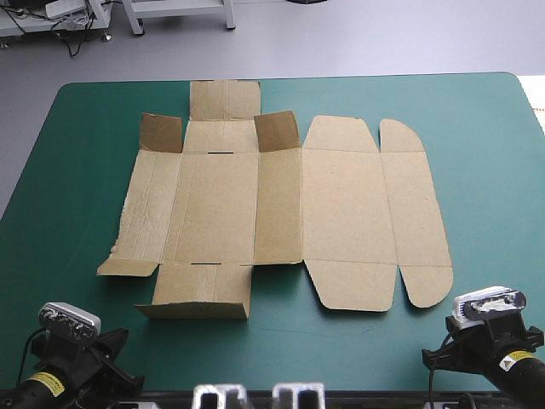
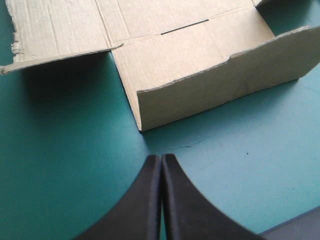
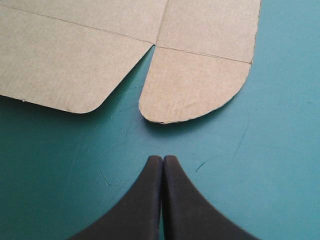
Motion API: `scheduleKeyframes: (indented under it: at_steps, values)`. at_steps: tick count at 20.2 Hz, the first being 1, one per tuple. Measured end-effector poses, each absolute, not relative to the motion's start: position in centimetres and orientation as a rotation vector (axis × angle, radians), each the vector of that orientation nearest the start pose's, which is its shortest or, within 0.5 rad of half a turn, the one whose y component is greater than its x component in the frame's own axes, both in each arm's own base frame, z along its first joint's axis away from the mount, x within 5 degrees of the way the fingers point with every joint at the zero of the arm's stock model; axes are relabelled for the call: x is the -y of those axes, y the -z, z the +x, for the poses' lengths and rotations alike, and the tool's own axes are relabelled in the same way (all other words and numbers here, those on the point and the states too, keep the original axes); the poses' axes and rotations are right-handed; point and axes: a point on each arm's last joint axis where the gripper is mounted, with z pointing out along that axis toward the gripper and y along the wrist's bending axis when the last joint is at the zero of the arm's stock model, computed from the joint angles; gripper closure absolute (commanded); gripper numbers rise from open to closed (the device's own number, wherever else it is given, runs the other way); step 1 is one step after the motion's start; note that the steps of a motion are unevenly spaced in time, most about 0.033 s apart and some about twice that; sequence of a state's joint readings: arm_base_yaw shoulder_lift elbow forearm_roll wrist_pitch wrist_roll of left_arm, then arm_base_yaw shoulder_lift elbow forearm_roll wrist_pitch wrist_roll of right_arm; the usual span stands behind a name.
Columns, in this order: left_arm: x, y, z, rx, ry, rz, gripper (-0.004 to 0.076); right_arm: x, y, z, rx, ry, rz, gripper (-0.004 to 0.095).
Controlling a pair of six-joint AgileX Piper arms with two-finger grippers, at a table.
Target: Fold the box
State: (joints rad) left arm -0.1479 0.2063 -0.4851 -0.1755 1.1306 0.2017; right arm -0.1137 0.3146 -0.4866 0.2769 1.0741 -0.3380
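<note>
Where the box lies: flat brown cut sheet of board (image 1: 281,204), mid teal-green surface (image 1: 477,153), long axis running left to right along the near edge.
Left end effector (image 2: 161,158): black fingers pressed together, empty; half-raised near flap (image 2: 225,80) just ahead, not touching.
Right end effector (image 3: 162,158): fingers together, empty; rounded corner tab (image 3: 192,87) just ahead, not touching.
Judgement: the left arm sits nearer the base panel and its walls; the first fold probably falls to it.
</note>
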Motion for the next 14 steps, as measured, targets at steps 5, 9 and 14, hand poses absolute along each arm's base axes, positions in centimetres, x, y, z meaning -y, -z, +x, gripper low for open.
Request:
scheduleKeyframes:
  at_steps: [5, 9, 14]
  values:
    - [1.8, -26.9, 2.0, -2.286, 0.194, 0.397, 0.0734, -1.7, -26.9, 4.4, -2.333, -0.132, -0.221, 0.0927]
    - [1.8, -30.4, 2.1, -2.204, 0.175, 0.413, 0.0734, -1.7, -26.9, 4.4, -2.333, -0.132, -0.221, 0.0927]
    - [1.6, -36.2, 5.0, -2.135, 0.073, 0.427, 0.0734, -1.7, -26.9, 4.4, -2.333, -0.132, -0.221, 0.0927]
